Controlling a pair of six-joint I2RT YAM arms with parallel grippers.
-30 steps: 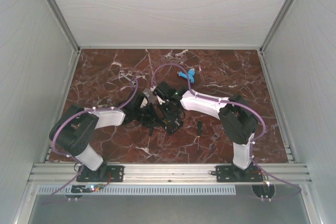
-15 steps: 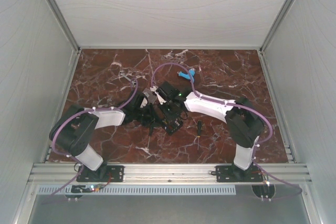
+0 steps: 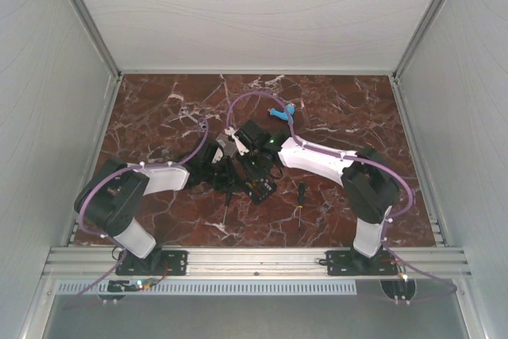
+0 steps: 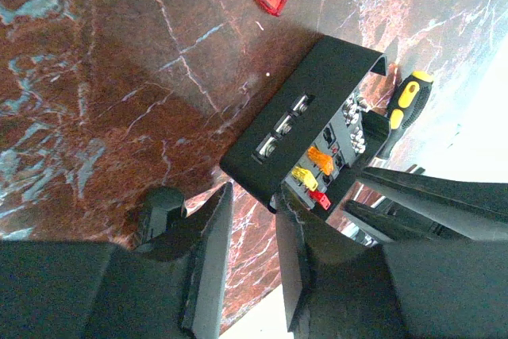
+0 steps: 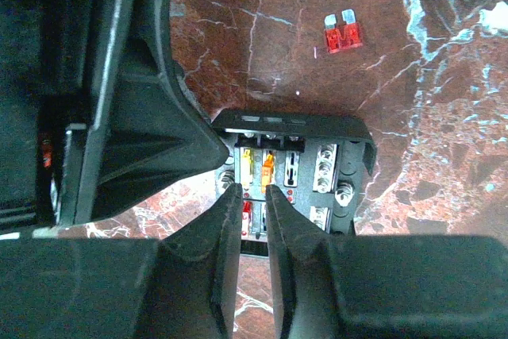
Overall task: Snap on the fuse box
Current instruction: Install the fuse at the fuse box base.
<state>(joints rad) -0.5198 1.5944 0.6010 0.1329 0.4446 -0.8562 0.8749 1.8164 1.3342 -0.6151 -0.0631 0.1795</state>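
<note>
Across the bench [image 3: 159, 109], the right hand [image 5: 254, 196] is hovering over the fuse box [image 5: 317, 156] at mid-bench. It is narrowed to a slit and gripping nothing visible. The left hand [image 4: 254, 194] is sitting narrow at the box's corner, grip unclear. I'm watching one risk: an off-centre press could be tipping or skidding the box, jolting the seated fuses [image 5: 262, 166].

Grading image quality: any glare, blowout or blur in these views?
Left wrist: right edge blown out white, fuse box sharp, fingers soft. Right wrist: even light, fingers blurred. Top external: evenly lit, fuse box tiny under the arms.
</note>
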